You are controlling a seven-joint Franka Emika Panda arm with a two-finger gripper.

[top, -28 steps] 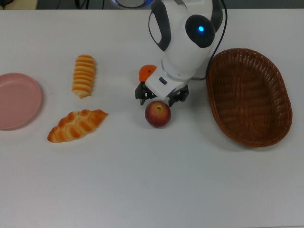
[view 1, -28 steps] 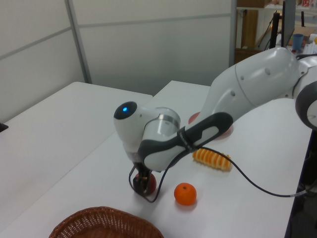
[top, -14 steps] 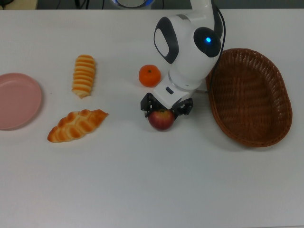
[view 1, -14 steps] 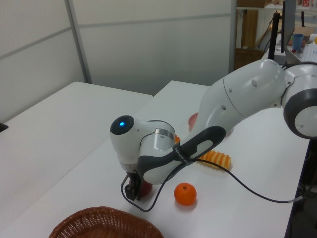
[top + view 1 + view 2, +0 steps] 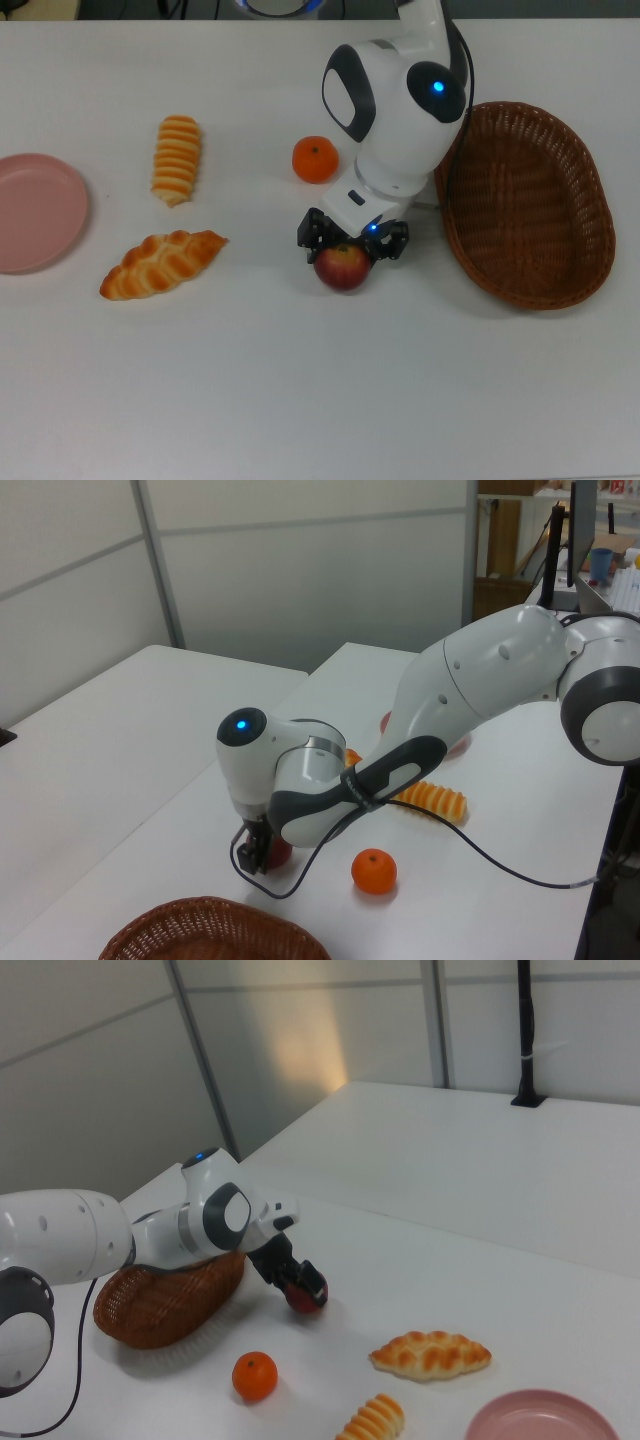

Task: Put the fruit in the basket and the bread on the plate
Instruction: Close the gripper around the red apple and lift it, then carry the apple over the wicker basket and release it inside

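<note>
Top view: gripper (image 5: 347,240) has travelled from beside the tangerine (image 5: 315,160) onto the apple (image 5: 342,267); fingers closed on it, holding it. Basket (image 5: 525,205) near, toward the counter's right edge in the top view; path clear.

Left view: apple (image 5: 278,851) mostly hidden.

Right view: bread (image 5: 430,1353) and plate (image 5: 541,1427) sit well apart.

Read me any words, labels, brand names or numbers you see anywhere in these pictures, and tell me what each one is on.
None can be read in any view.
The white robot arm shows a blue light and, on a dark band near the wrist, small lettering too blurred to read.
The apple, tangerine, braided loaf, ridged roll, basket and pink plate carry no label or print.
</note>
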